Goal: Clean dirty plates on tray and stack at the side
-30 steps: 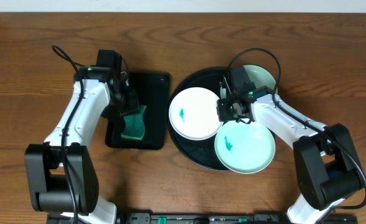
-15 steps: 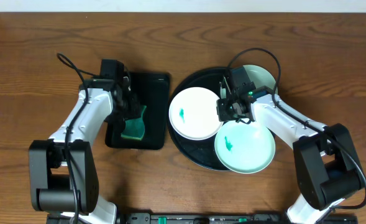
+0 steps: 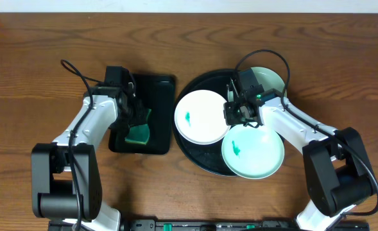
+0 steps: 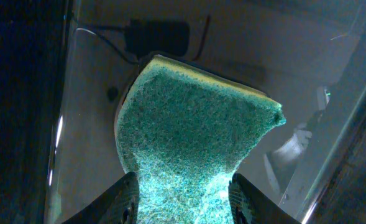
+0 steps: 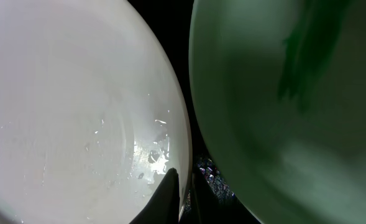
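Starting overhead, finds all three plates on the round tray (image 3: pixel 195 157): white plate (image 3: pixel 201 119) at its left, front mint plate (image 3: pixel 256 154) at the near right, rear mint plate (image 3: pixel 271 78) partly hidden behind the right arm. Notes a teal smear (image 3: pixel 188 118) on the white plate and another on the front mint plate; cannot judge the rear one. Places the right gripper (image 3: pixel 239 115) at the white plate's right edge, and the left gripper (image 3: pixel 136 119) over the small rectangular tray (image 3: pixel 160 96) beside the round one, down on the green sponge (image 3: pixel 138 130). Turning to the left wrist, sees the sponge (image 4: pixel 195 137) pinched to a narrow waist between both fingers (image 4: pixel 123 202), so clenched on it, low over that tray's glossy floor. Turning to the right wrist, shows the thin fingertips (image 5: pixel 169 193) nipped together on the white plate's (image 5: pixel 77 112) rim, with the rear mint plate just beside, across a dark strip of tray. Judges the task at its opening step: nothing visibly wiped, nothing stacked on the table (image 3: pixel 34 64) at the side. Leaves wiping of the smeared plates and stacking of all three to do.
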Robot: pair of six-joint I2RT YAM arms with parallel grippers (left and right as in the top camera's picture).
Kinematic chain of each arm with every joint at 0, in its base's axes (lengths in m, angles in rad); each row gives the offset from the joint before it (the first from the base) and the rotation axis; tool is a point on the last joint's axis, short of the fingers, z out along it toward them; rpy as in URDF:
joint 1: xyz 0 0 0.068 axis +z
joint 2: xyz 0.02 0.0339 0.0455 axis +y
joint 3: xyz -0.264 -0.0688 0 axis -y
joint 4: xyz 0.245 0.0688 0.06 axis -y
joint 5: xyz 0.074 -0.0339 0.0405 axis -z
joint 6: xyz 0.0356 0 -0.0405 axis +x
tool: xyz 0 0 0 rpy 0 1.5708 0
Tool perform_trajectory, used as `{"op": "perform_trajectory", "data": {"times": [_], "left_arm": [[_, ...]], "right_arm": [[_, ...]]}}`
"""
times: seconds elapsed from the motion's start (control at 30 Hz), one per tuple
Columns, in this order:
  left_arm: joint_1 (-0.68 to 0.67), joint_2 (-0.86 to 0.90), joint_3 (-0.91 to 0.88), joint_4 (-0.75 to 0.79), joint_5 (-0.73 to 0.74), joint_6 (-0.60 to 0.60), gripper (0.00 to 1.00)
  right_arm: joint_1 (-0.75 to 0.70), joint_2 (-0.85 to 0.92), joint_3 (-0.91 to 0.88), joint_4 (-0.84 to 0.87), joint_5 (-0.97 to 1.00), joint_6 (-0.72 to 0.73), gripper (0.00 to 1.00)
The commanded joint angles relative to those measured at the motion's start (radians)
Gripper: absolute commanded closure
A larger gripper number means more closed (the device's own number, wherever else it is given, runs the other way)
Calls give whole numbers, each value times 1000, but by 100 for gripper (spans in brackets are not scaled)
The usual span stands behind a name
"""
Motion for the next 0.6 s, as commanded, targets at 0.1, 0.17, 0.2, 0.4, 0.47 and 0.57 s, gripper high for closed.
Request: {"op": "perform_trajectory", "data": {"times": [0.1,0.17,0.2,0.4,0.47,0.57], "left_arm": [[-2,8,-18,6,-13,-10,52],[-2,8,-18,6,-13,-10,51],[-2,8,-18,6,-13,-10,51],[-8,9,-19,6,-13,-10,51],[-14,9,-19,6,-13,-10,51],[-20,10,-19,8,-13,-10,51]], "right_arm": [[9,-1,-3,0,2,3,94],[9,-1,-3,1,2,3,94],[8,-1,-3,1,2,3,94],[9,-1,-3,6,2,3,95],[9,-1,-3,7,2,3,95],[9,-1,-3,7,2,3,95]]}}
